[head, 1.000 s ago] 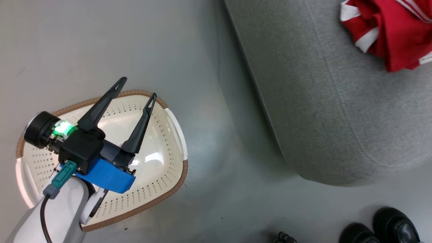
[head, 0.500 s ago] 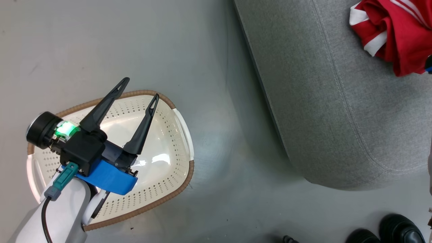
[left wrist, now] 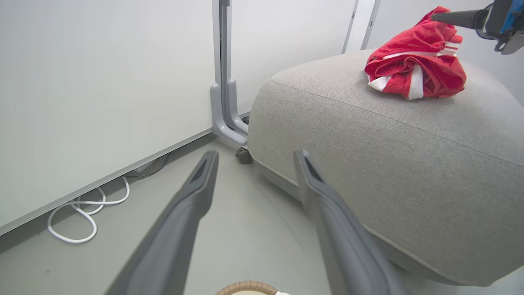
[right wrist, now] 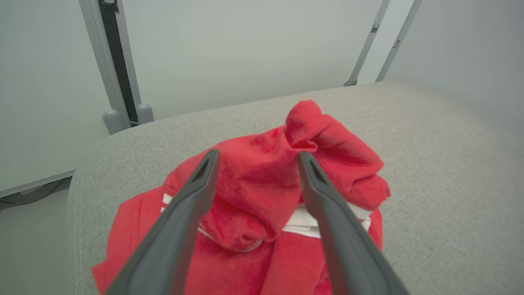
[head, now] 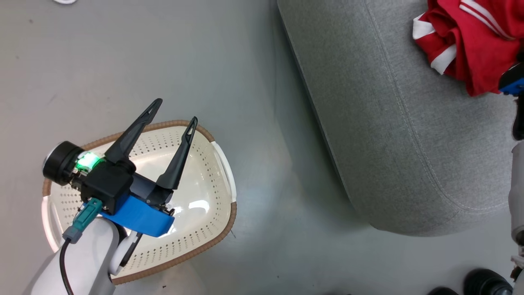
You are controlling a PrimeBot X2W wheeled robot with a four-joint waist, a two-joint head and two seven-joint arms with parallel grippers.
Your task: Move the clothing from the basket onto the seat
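Clothing (right wrist: pixel 262 188) lies on seat (right wrist: pixel 430 164) near right fingers (right wrist: pixel 192 200), spread empty; left fingers (head: pixel 135 129) likewise above basket (head: pixel 217 180).

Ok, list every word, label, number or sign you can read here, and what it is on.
No text can be read in these pictures.
Basket: no label shows; its floor is glary and partly hidden by the left gripper.
Clothing: white stripes only, no print.
Seat: plain fabric.
Left gripper and right gripper: no markings legible.

A bare test room or lab: grey floor (head: pixel 163 61), white partition panels (left wrist: pixel 102 82), loose white cable (left wrist: pixel 73 241).
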